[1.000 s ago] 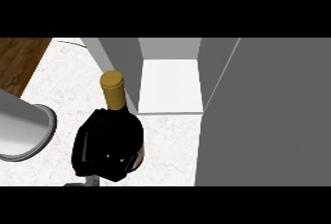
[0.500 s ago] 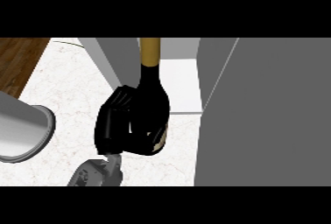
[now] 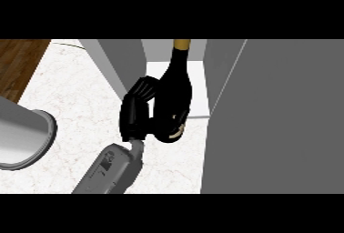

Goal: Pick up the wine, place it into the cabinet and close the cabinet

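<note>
One right hand (image 3: 136,113) curled round wine (image 3: 176,82), forearm (image 3: 111,168) slanting up from lower edge, beside cabinet (image 3: 282,113).

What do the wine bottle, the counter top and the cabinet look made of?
Wine bottle: near-black, probably glass going by its shape and smooth surface, with a gold foil-like cap; the right hand curls round it. Counter: pale stone, likely marble, from its faint veins; matte. Cabinet: flat grey panels with no grain, painted-looking; whether wood or metal is unclear.
</note>
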`<action>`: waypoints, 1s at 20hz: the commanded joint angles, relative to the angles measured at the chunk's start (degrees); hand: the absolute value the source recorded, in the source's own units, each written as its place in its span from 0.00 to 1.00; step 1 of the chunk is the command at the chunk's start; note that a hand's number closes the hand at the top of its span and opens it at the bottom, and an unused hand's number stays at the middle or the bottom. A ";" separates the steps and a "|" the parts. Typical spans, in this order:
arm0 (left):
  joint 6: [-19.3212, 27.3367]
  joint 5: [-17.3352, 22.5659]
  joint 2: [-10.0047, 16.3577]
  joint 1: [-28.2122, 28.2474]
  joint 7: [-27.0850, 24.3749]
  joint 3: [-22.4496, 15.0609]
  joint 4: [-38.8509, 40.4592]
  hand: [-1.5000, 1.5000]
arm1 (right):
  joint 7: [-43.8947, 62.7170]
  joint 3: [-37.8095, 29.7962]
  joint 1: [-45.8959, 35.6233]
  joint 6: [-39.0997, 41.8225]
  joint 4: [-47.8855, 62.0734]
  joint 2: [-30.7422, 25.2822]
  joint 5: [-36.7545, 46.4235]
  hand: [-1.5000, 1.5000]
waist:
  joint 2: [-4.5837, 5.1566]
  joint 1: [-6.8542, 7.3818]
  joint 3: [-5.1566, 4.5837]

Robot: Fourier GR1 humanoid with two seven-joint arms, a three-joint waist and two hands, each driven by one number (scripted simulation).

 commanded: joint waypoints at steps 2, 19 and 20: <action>0.25 1.86 -0.01 -0.30 -3.84 -1.91 6.44 1.00 | 5.04 2.09 4.80 -0.28 -12.73 0.31 -4.52 0.00 | -0.10 -0.21 -0.02; -5.39 20.85 -0.01 -7.52 -21.23 -0.50 29.27 1.00 | 0.48 -3.03 7.06 4.48 -10.51 0.42 -10.00 0.00 | 0.24 -0.82 -0.02; -2.22 24.21 -0.01 -11.30 -20.28 -4.34 28.73 1.00 | 0.92 -0.10 7.03 3.95 -10.96 1.16 -6.80 0.00 | 0.21 -1.51 -0.06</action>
